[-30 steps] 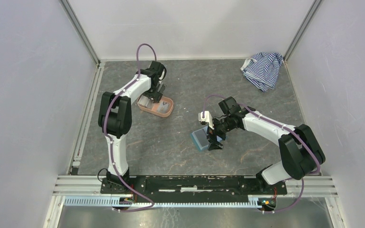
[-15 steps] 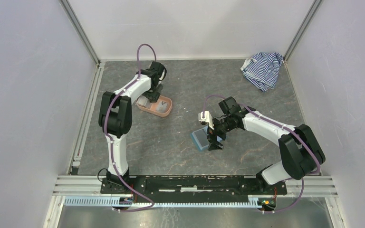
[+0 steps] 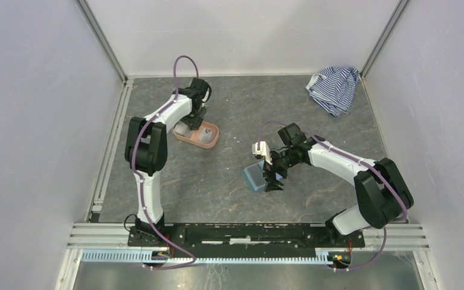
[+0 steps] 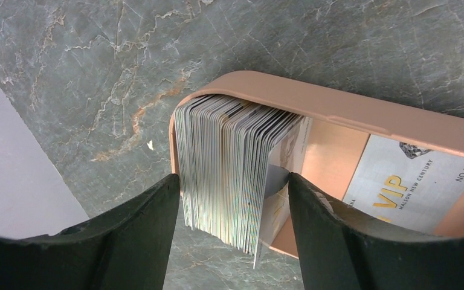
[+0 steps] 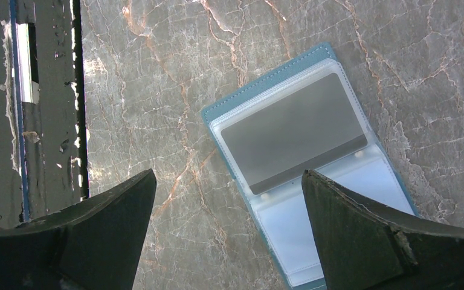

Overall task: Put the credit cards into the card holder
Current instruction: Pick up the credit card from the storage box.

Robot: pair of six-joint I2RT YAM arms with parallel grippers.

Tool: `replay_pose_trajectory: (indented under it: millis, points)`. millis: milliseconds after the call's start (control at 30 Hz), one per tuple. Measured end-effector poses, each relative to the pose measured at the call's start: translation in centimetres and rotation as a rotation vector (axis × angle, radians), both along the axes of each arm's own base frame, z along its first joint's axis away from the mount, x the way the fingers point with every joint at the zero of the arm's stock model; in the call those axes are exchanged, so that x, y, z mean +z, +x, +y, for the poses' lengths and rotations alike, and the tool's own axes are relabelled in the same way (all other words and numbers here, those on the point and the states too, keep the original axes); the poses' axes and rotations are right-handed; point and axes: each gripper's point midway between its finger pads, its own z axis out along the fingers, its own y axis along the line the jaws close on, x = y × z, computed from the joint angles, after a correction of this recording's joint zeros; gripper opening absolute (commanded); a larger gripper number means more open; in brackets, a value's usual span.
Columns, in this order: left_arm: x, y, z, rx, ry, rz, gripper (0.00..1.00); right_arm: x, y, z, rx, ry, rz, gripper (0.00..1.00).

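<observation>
Work surface: flat grey tabletop with a marbled stone pattern and thin rust-brown veins (image 3: 229, 199), matte, evenly lit, only soft shadows. Enclosure: plain pale lilac-white panels on three sides, back wall (image 3: 241, 36), left wall (image 3: 30, 121), right wall (image 3: 441, 90). Slanting silver aluminium corner posts at the far-left (image 3: 101, 41) and far-right (image 3: 385, 36) corners. Silver aluminium rail along the left table edge (image 3: 110, 145). Near edge: slotted aluminium frame (image 3: 96, 232) carrying a scuffed black mounting plate (image 3: 248, 232). Crumpled blue-and-white striped cloth (image 3: 335, 87) lies in the far-right corner, touching the right wall.
</observation>
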Motion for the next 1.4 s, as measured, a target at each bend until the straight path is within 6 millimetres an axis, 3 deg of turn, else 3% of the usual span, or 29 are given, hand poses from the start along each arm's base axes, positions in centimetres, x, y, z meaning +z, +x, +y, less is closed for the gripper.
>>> replay_pose_trajectory:
  millis: [233, 400, 1400]
  points:
    - [1.0, -0.2, 0.1, 0.0, -0.004, -0.008, 0.69, 0.0, 0.0, 0.0, 0.0, 0.0, 0.0, 0.98]
    - [1.5, -0.2, 0.0, -0.002, -0.012, -0.016, 0.62, 0.0, 0.0, 0.0, 0.0, 0.0, 0.0, 0.98]
    - [1.5, -0.6, -1.1, -0.026, -0.036, 0.002, 0.32, 0.0, 0.0, 0.0, 0.002, 0.0, -0.001, 0.98]
